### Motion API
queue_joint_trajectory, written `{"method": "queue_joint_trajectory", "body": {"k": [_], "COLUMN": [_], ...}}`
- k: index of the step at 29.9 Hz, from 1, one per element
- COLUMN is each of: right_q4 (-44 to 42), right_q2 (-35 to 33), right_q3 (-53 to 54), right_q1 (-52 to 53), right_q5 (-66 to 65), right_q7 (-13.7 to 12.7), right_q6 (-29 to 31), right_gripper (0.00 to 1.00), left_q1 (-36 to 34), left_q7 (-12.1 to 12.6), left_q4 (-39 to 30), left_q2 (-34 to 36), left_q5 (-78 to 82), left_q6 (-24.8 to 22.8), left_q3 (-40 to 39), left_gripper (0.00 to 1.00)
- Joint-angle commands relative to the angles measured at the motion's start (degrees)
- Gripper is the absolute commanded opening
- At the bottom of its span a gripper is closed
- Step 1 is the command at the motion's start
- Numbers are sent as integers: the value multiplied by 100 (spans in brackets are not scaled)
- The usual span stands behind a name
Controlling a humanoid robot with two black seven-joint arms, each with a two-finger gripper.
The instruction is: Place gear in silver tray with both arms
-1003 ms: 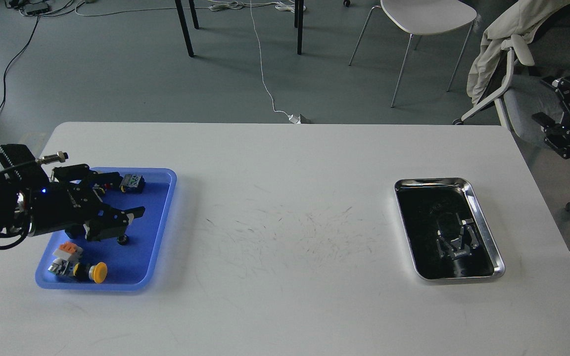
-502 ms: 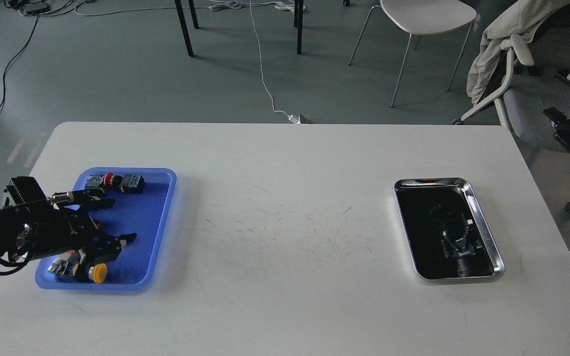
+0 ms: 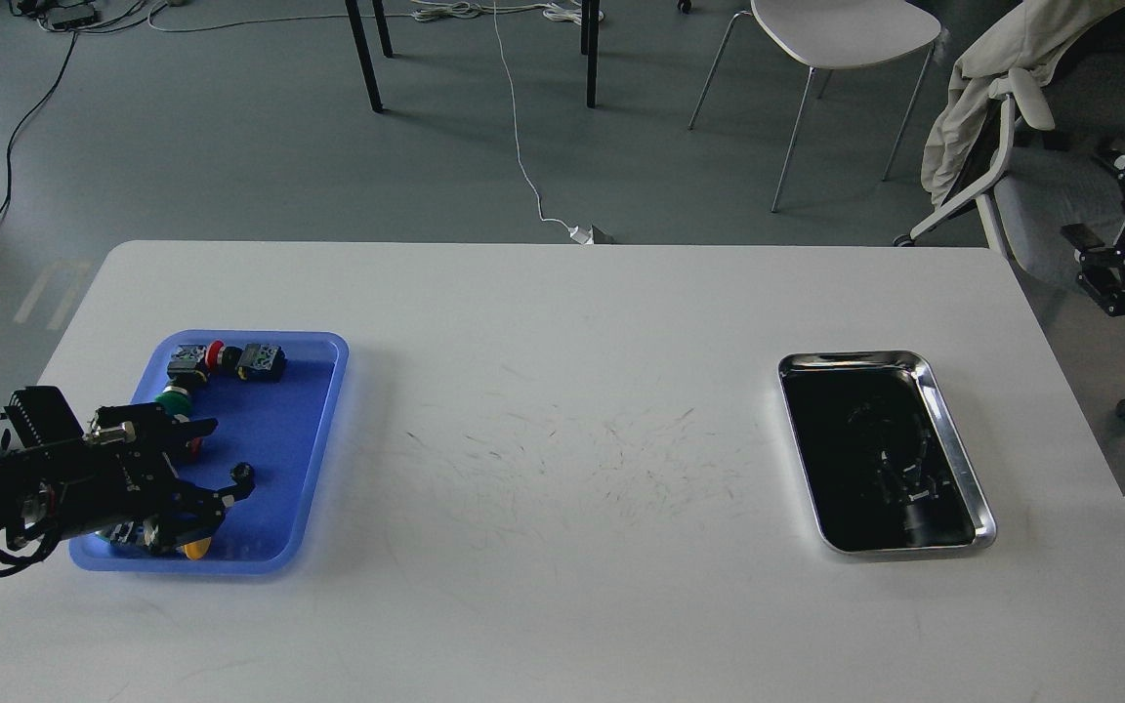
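Note:
A small black gear [image 3: 243, 472] lies in the blue plastic tray [image 3: 323, 430] at the left of the table. My left gripper [image 3: 216, 461] hangs low over that tray, open, with its lower fingertip [image 3: 228, 494] just beside the gear and not holding it. The silver tray [image 3: 851, 359] sits at the right of the table; its dark bottom holds only reflections. My right gripper [image 3: 1100, 262] is off the table's right edge, up near a chair, too dark to tell its fingers apart.
The blue tray also holds switch parts with a red button [image 3: 215, 353], a green button [image 3: 172, 399] and a yellow button [image 3: 194, 550], partly under my left gripper. Chairs [image 3: 841, 34] and cables stand on the floor beyond the white table [image 3: 562, 410].
My left gripper has dropped lower and drawn back toward the tray's near left, uncovering the green button. My right arm has pulled back to the right. The gear has not moved.

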Motion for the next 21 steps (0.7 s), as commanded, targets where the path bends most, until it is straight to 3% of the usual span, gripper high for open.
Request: {"method": "queue_joint_trajectory", "body": {"k": [1,21], "right_q4": [-34,-184], "right_q2": [9,26], "right_q3": [-11,-38], "right_q1": [-24,-95], "right_q5": [-1,-1], "right_q7": [0,0], "right_q6": [-8,1], "right_gripper": [86,87], "left_q1": [13,206], "left_q7": [0,0], "left_q4": [96,325], "left_q2": [-136,-215], "left_q5": [-46,-125], "left_q6": [20,239], "left_q3": [11,11], "left_gripper": [73,55]}}
